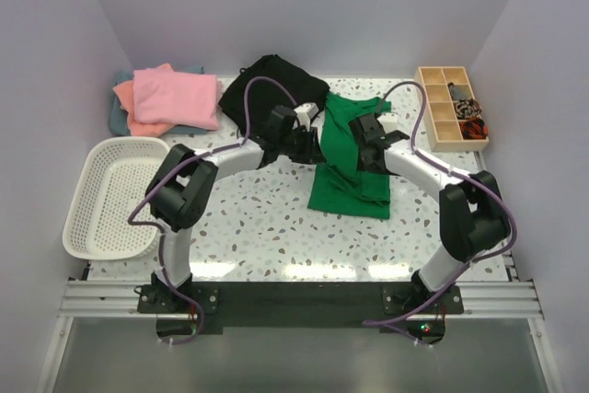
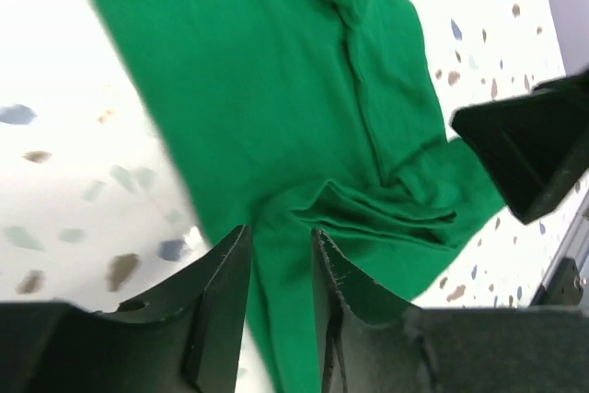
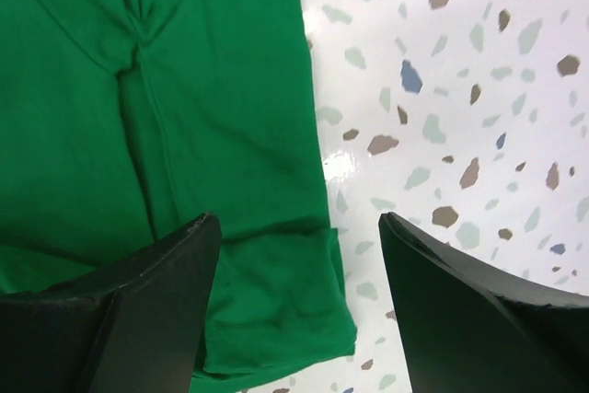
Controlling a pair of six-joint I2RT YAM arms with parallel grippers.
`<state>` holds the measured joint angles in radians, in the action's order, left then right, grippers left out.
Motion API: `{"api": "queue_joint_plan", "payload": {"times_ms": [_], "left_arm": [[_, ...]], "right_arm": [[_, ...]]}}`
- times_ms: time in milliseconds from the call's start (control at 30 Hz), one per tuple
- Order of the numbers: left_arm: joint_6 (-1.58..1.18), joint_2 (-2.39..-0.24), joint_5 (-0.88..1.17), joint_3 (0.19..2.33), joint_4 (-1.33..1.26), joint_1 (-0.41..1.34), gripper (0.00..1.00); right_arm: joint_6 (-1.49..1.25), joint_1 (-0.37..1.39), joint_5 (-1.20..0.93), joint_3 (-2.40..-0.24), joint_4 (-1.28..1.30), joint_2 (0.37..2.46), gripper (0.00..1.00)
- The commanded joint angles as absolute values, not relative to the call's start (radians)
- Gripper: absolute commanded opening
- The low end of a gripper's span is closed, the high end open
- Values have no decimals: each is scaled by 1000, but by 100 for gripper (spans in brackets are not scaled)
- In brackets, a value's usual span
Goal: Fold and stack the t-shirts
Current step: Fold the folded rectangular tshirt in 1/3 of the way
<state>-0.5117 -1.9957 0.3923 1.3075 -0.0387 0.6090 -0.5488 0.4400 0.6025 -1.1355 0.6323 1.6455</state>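
Note:
The bright green t-shirt (image 1: 350,192) lies partly folded in the middle of the table, long side running front to back. My left gripper (image 1: 317,131) hangs over its left edge. In the left wrist view its jaws (image 2: 281,232) stand a little apart, with green cloth (image 2: 276,89) lying under the gap. My right gripper (image 1: 370,140) is over the shirt's right side. Its jaws (image 3: 296,220) are wide open above a folded sleeve corner (image 3: 276,310), gripping nothing. Pink (image 1: 175,97), salmon-orange (image 1: 124,97) and grey-teal (image 1: 116,119) t-shirts sit stacked at the back left.
A black garment (image 1: 276,80) lies crumpled at the back, just behind the left gripper. A white mesh basket (image 1: 92,218) stands at the left edge. A wooden compartment box (image 1: 451,108) with small items sits at the back right. White walls close three sides.

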Motion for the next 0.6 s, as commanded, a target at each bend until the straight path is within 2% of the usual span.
{"api": "queue_joint_plan", "payload": {"times_ms": [0, 100, 233, 333, 567], "left_arm": [[-456, -1971, 396, 1391, -85, 543, 39], [-427, -1938, 370, 1376, -17, 535, 40], [-454, -1872, 522, 1287, -47, 543, 41], [-450, -1835, 592, 1220, -61, 577, 40], [-448, -1842, 663, 1144, -78, 666, 40]], "right_arm": [[-462, 431, 622, -1233, 635, 1592, 74], [-486, 431, 533, -1221, 690, 1522, 73], [-537, 433, 327, -1096, 722, 1402, 72], [-575, 434, 250, -1019, 739, 1332, 70], [-635, 451, 72, -864, 667, 1253, 70]]}}
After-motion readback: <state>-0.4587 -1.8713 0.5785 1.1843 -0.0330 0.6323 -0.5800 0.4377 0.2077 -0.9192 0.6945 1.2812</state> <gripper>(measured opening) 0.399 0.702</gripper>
